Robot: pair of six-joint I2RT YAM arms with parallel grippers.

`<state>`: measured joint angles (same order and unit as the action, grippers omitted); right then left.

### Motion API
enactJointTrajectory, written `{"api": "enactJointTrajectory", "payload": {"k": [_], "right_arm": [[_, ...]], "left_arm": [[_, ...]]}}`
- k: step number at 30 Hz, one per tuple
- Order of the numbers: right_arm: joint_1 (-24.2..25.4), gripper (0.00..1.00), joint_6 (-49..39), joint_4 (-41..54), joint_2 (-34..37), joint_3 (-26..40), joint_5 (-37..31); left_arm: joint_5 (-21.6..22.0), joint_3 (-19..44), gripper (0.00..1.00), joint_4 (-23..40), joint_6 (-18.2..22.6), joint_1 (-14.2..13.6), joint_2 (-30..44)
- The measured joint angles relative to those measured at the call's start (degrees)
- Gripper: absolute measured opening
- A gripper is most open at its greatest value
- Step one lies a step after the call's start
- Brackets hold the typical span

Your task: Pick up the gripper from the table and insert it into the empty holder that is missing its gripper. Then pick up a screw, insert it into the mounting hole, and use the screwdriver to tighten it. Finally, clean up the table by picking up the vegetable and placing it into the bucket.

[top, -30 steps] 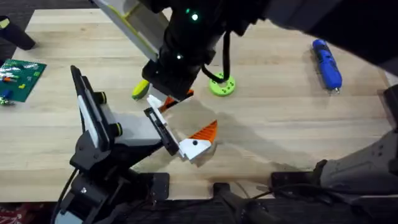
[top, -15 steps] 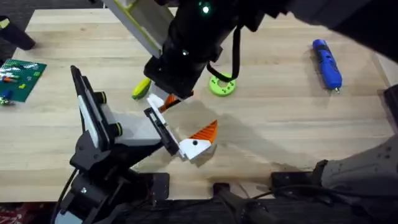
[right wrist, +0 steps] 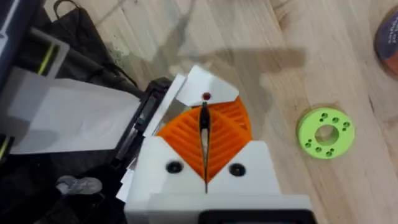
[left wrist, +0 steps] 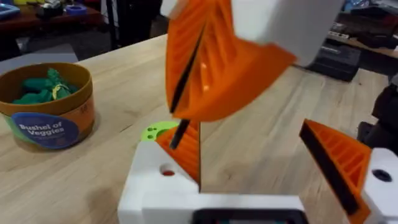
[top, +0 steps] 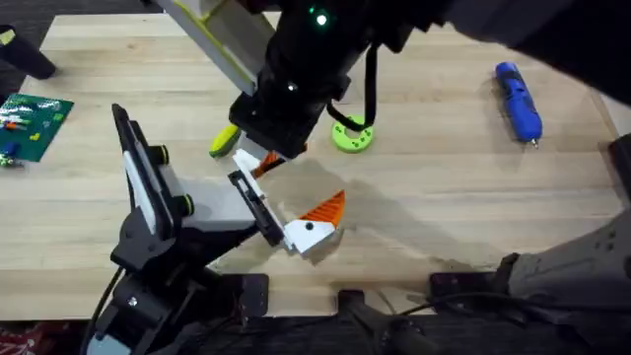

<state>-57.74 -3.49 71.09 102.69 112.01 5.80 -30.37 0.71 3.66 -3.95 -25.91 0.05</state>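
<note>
Screw, thin and dark, sat clamped between the right gripper point(right wrist: 205, 158) jaws.
It hung over the left gripper point(left wrist: 273, 162), whose jaws stood open; the screwdriver point(top: 518, 101) lay well apart on the bench point(top: 444, 197).

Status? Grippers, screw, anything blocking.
Left gripper open. Right gripper shut on a thin dark pin, likely the screw, by the mounting hole. Screwdriver untouched, far right. Nothing blocking.
</note>
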Motion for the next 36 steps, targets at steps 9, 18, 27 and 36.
{"api": "enactJointTrajectory", "payload": {"k": [9, 18, 27, 36], "right_arm": [[0.00, 0.012, 0.00, 0.16, 0.19, 0.00, -0.02], [0.00, 0.012, 0.00, 0.16, 0.20, 0.00, -0.02], [0.00, 0.012, 0.00, 0.18, 1.21, 0.00, -0.02], [0.00, 0.012, 0.00, 0.18, 2.49, 0.00, -0.01]], "left_arm": [[0.00, 0.00, 0.984, 0.00, 0.00, 0.00, 0.00], [0.00, 0.00, 0.984, 0.00, 0.00, 0.00, 0.00], [0.00, 0.00, 0.984, 0.00, 0.00, 0.00, 0.00], [0.00, 0.00, 0.984, 0.00, 0.00, 0.00, -0.01]]}}
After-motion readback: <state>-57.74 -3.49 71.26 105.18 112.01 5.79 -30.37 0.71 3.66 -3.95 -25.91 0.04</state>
